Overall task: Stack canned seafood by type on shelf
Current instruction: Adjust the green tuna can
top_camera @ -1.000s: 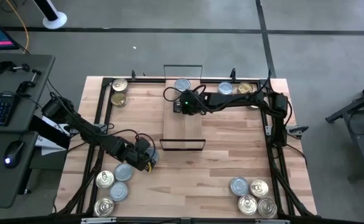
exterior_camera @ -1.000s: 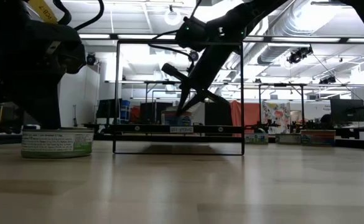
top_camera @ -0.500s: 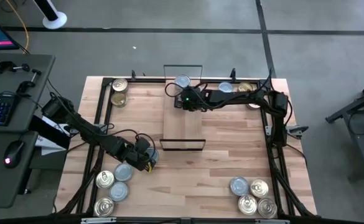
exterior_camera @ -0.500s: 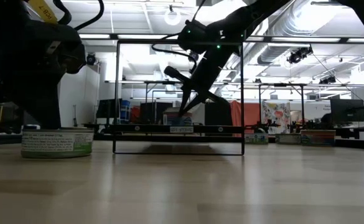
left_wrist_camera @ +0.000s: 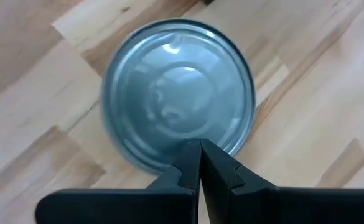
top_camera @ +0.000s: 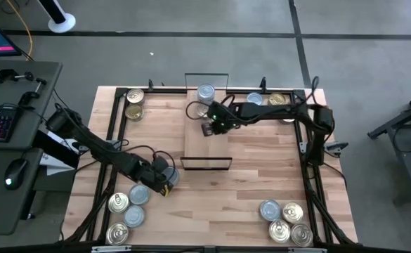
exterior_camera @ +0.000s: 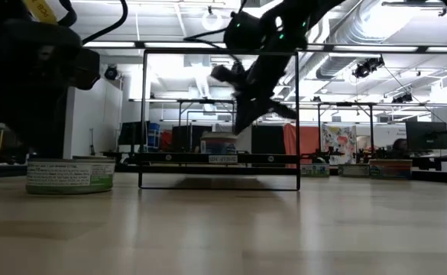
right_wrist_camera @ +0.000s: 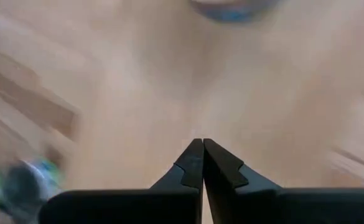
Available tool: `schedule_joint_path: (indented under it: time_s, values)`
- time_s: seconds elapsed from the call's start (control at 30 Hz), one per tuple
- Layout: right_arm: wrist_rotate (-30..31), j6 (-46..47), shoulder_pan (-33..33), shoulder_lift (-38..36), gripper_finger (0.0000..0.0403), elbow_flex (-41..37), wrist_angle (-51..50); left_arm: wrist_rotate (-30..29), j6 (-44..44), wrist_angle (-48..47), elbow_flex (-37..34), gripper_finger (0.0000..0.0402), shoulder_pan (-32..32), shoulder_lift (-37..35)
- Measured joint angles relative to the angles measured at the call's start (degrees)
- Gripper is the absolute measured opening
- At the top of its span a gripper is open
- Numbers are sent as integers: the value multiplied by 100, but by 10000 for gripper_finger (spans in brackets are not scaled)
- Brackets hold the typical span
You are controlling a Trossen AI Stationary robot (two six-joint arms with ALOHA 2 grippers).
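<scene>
The shelf [top_camera: 205,151] lies mid-table, and two tins, one silver-blue and one silver, stand on its far end, also seen in the low view. My right gripper [top_camera: 207,130] hangs shut above the shelf's middle, clear of those tins and holding nothing [right_wrist_camera: 202,144]. My left gripper [top_camera: 153,188] is shut near the table's left front. Its fingertips [left_wrist_camera: 199,146] stand at the rim of another silver-blue tin [left_wrist_camera: 178,93], which rests flat on the tabletop [exterior_camera: 70,174]. My left gripper points steeply down, its shut fingertips over the near rim [left_wrist_camera: 194,152] of the silver-blue tin. I cannot tell whether they touch it. The tin sits flat on the table.
More tins stand in groups: front left [top_camera: 119,203], front right [top_camera: 279,229], far left [top_camera: 135,96] and far right [top_camera: 277,100]. Black wire frames rise at the shelf's short ends [exterior_camera: 219,53]. A black rail frame borders the tabletop [top_camera: 310,176].
My right gripper has drawn back from the tins at the shelf's far end toward the shelf's middle, rolling its wrist as it went. It has stayed shut. The tins remain on the shelf.
</scene>
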Motion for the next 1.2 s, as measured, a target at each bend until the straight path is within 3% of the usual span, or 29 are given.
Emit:
schedule_joint_path:
  time_s: [0.13, 0.4, 0.7, 1.2]
  values:
    - [512, -122, 75, -345, 0, -2, -354, -99, 27, -240, 0, 0, 2, -121]
    - [974, 165, -811, -430, 0, 2, 1660, -318, -109, -207, 0, 0, 4, -218]
    - [652, 275, -1466, 309, 0, 2, 2972, -325, -242, -195, 0, 0, 4, -221]
    - [979, -58, -1510, 535, 0, 2, 3107, -453, -401, -196, 0, 0, 6, -221]
